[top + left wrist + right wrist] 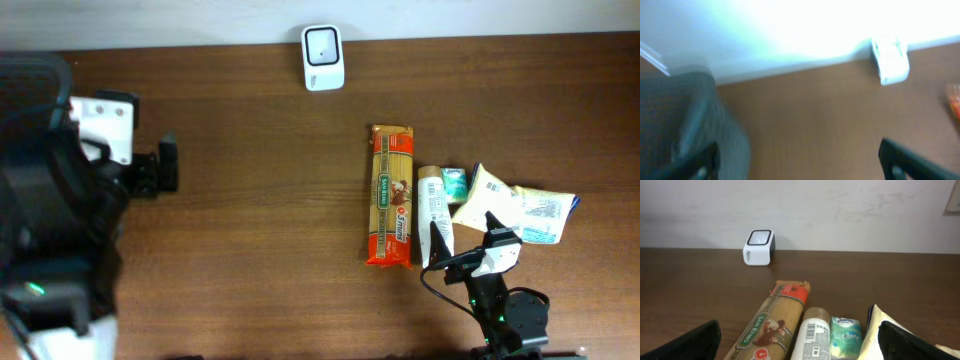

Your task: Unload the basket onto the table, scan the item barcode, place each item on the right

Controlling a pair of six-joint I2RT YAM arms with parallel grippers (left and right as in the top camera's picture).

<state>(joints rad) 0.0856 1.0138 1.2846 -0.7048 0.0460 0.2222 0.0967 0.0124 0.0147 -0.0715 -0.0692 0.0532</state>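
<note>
A white barcode scanner (323, 57) stands at the table's far edge, also in view as the scanner (759, 247) and a blurred scanner (890, 60). The items lie at the right: a long pasta pack (391, 195), a white bottle (434, 205) with a barcode label, a small tissue pack (455, 183) and a pale yellow packet (490, 195). My right gripper (468, 237) hovers open just near of them, by the bottle (812, 335) and yellow packet, holding nothing. My left gripper (170, 165) is open at the far left, empty.
Another white-and-blue packet (545, 215) lies right of the yellow one. A dark basket (40, 200) and the left arm's body fill the left side. The wall runs just behind the scanner. Bare brown table (270, 200) lies between the left gripper and the items.
</note>
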